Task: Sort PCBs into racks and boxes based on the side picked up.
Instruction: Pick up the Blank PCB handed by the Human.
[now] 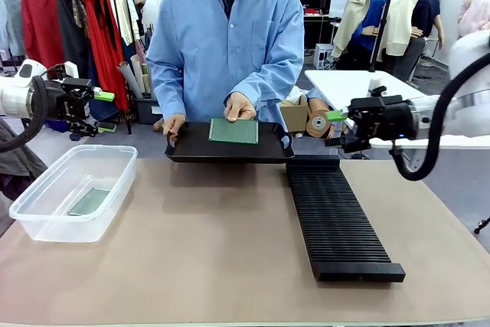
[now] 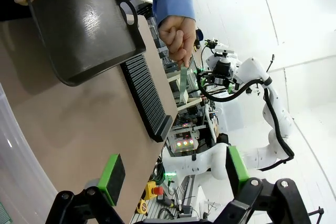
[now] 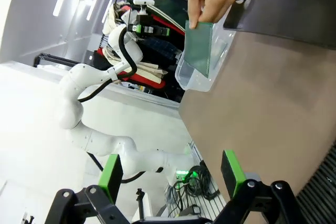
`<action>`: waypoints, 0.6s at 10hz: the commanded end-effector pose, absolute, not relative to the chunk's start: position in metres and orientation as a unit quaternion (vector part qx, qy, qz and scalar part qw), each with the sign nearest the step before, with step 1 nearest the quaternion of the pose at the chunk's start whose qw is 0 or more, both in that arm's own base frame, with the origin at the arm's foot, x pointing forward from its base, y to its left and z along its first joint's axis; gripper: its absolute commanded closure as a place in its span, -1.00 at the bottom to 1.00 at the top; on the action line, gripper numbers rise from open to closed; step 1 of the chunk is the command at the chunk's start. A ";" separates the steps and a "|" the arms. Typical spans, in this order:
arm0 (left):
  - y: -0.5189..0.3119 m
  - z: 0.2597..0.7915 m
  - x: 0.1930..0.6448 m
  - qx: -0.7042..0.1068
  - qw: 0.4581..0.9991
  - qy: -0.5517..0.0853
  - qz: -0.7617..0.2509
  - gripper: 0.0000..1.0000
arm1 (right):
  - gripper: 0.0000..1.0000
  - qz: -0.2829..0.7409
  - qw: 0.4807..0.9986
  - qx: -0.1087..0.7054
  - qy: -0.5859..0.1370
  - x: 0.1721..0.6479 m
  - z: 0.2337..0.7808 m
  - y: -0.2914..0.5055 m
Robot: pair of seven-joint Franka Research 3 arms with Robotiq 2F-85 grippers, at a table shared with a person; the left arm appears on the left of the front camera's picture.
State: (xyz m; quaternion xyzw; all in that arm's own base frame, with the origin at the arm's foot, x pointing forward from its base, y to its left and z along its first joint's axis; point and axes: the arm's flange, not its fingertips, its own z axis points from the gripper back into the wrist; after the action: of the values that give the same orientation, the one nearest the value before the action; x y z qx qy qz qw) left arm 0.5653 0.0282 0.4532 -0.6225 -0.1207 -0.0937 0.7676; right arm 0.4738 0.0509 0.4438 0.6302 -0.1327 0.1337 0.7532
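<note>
Green PCB (image 1: 233,131) is offered by a hand (image 1: 240,106) above the black tray (image 1: 191,149), upper centre; left gripper (image 1: 105,111) and right gripper (image 1: 337,129) are spread open, empty. Its free edge should be pinched squarely.

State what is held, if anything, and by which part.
A person's hand pinches the thin green rectangular board by its top edge; the left gripper and right gripper hold nothing.

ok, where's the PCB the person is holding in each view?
Front: held PCB at centre, face-on, under the person's hand, over the black tray.
Left wrist: PCB upper middle, edge-on, hanging from the hand, right of the tray.
Right wrist: PCB top middle, left of the tray.
Shared landmark: the black tray.
</note>
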 end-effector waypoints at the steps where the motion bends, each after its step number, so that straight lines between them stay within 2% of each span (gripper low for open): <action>1: 0.029 0.456 0.565 -0.622 0.768 -0.123 -0.094 -1.00 | -1.00 0.136 0.744 0.634 -0.160 0.494 0.445 0.069; 6: 0.029 0.456 0.565 -0.622 0.768 -0.123 -0.094 -1.00 | -1.00 0.141 0.733 0.643 -0.170 0.521 0.415 0.123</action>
State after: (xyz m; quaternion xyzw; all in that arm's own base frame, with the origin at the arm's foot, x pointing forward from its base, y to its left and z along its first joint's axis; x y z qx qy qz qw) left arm 0.5653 0.0282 0.4534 -0.6224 -0.1208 -0.0938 0.7676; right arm 0.5121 0.1107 0.4174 0.6426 -0.1536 0.1336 0.7387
